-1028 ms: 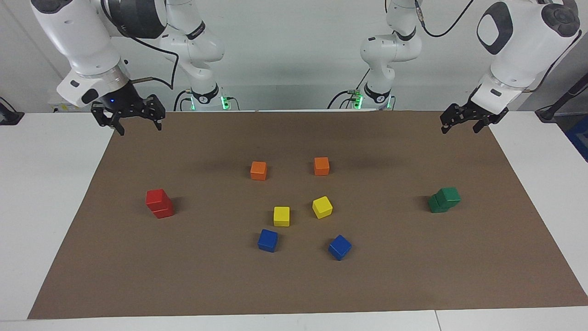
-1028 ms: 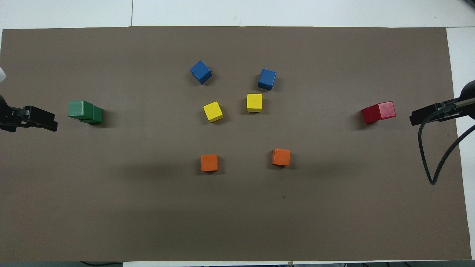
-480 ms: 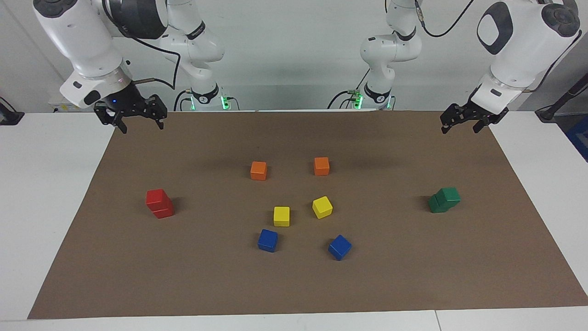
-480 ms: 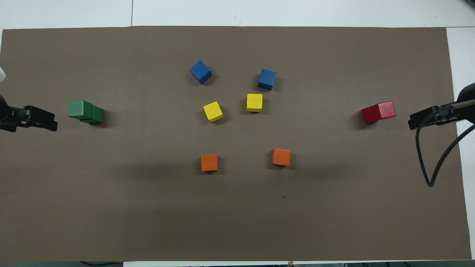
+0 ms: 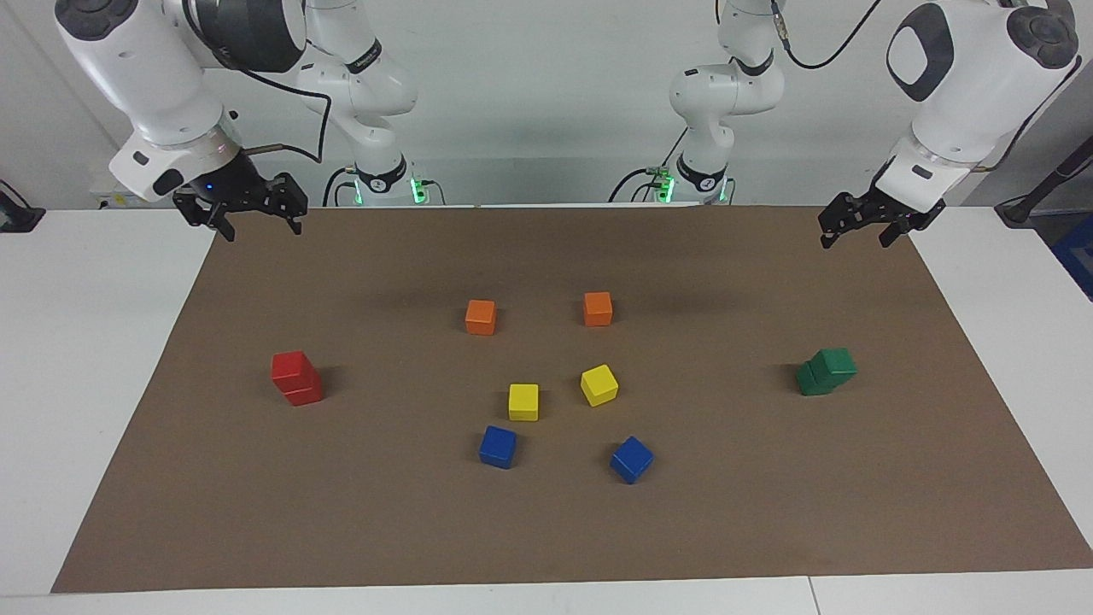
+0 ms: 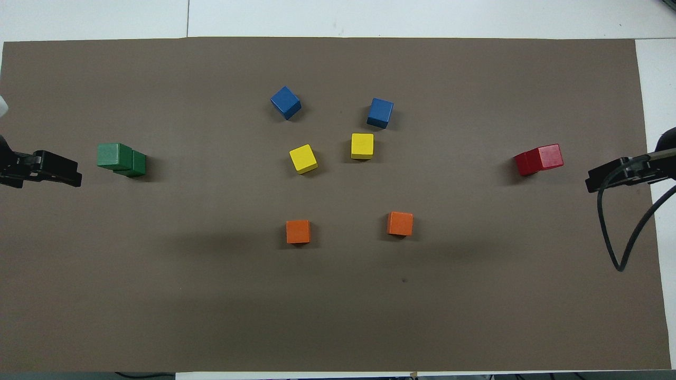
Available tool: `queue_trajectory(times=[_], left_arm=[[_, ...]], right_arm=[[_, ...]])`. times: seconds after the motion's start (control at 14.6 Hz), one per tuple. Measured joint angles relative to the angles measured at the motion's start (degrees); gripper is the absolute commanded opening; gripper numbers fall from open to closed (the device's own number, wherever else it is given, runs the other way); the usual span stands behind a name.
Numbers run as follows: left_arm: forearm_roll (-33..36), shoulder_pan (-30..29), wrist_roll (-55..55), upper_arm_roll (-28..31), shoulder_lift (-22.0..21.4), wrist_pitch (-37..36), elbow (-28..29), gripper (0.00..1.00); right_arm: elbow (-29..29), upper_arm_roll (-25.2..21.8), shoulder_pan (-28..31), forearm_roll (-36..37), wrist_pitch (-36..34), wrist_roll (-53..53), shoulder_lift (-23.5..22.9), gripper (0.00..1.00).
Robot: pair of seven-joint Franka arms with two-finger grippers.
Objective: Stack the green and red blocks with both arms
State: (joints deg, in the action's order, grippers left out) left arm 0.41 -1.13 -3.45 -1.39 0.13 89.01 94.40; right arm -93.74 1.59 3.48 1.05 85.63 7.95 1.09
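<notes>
Green blocks [image 5: 826, 371]: two cubes stacked on the brown mat [image 5: 546, 530] toward the left arm's end. Left gripper [image 5: 854, 237] hangs empty over the mat's edge, fingers spread, well apart from them. Red blocks [image 5: 296, 377]: stacked toward the right arm's end. Right gripper [image 5: 260, 231] hangs empty, fingers spread, well apart
</notes>
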Motion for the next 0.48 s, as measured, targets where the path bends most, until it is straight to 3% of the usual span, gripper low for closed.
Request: queue_trajectory(times=[0.48], left_arm=[[0.0, -0.01, 0.0, 0.0, 0.0, 0.0, 0.0, 1.0]], right_arm=[[0.06, 0.01, -0.03, 0.04, 1.1, -0.82, 0.02, 1.0]])
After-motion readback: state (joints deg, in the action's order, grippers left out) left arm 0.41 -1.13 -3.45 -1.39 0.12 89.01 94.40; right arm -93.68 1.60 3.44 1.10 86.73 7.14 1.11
